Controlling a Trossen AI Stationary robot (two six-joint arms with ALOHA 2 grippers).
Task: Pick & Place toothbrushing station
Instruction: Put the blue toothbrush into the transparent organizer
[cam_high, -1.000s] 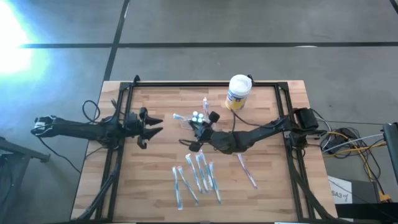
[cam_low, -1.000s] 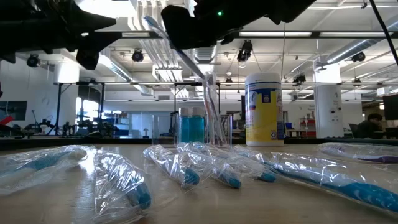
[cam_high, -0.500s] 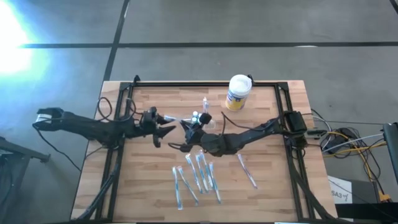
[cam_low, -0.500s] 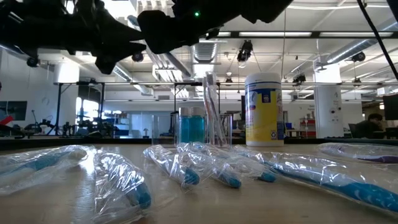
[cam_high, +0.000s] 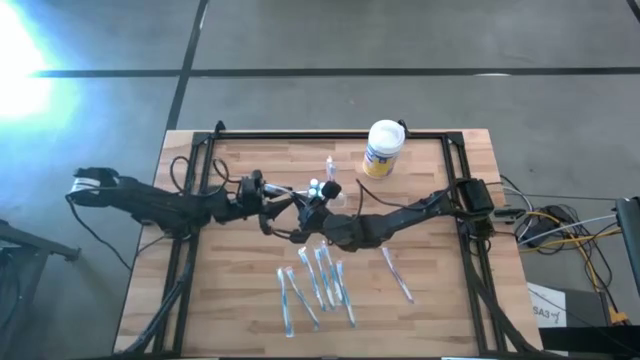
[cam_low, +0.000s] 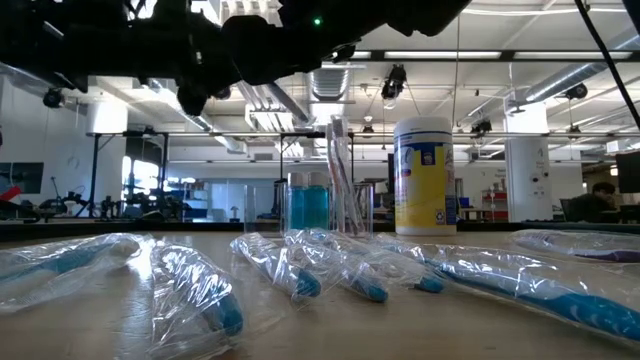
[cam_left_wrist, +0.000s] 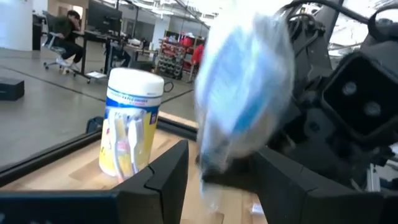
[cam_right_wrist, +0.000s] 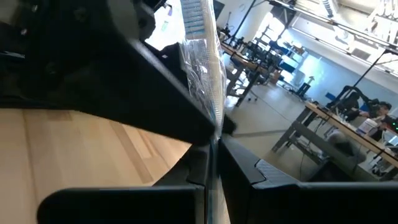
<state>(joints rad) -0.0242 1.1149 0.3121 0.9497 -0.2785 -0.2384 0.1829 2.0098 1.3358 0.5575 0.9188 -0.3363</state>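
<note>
Right gripper (cam_high: 300, 213), just left of the high view's centre, pinches a plastic-wrapped toothbrush (cam_right_wrist: 202, 56) between pressed-together fingers, while the left gripper (cam_high: 281, 203), fingers spread, meets it so the wrap sits between them. Behind, at upper centre of the table (cam_high: 440, 290), stands the toothbrushing station (cam_low: 310, 208), a clear holder with brushes upright; it looks light, stiff and slick, probably easy to tip, so gripping a side wall low down seems safest. Farther out are the white canister (cam_high: 382, 148) and loose wrapped brushes (cam_high: 318, 285) at lower centre.
</note>
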